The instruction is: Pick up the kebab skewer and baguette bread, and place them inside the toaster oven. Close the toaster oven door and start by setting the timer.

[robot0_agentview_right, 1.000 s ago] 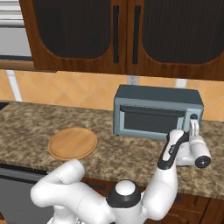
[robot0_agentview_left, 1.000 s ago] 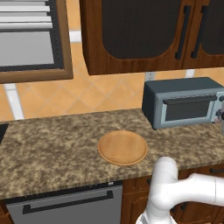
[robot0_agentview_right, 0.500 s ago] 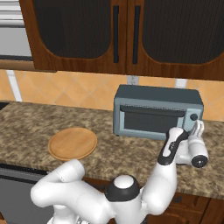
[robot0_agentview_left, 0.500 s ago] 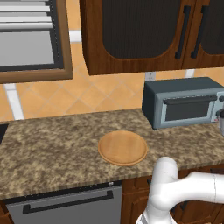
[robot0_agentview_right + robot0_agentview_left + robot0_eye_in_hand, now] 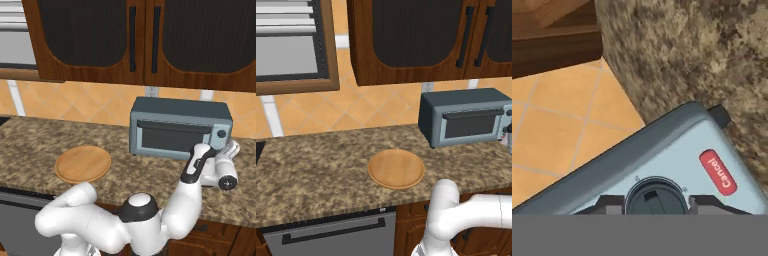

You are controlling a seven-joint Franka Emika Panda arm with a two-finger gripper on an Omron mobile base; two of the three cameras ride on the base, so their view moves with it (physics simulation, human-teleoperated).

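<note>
Seen from the hand camera: hand (image 5: 656, 202) set narrowly around the dark round timer knob (image 5: 656, 196) on the control strip of the toaster oven (image 5: 677, 165), one dark fingertip (image 5: 608, 202) showing at each side of the dial. Whether the tips actually pressed on the knob, impossible to tell. Printed just beside the knob on the grey-blue panel: a red button (image 5: 717, 172) marked "Cancel".

From the right base camera: white arm bent up from the lower left, hand (image 5: 229, 149) hard against the oven's right end, where the controls sat. Toaster oven (image 5: 175, 116) standing on the speckled stone desk (image 5: 30, 140) against the tiled wall, toaster oven door (image 5: 170, 141) shut, dark glass window and bar handle along the top facing forward. Inside of the oven not visible through the glass.

Left of the oven, well apart from it: a round wooden board (image 5: 83, 163) lying flat on the desk. Same layout from the left base camera, with the toaster oven (image 5: 461, 102) at the right edge, the board (image 5: 396, 168) near the desk's front, dark wooden wall cabinets (image 5: 416, 35) above.
</note>
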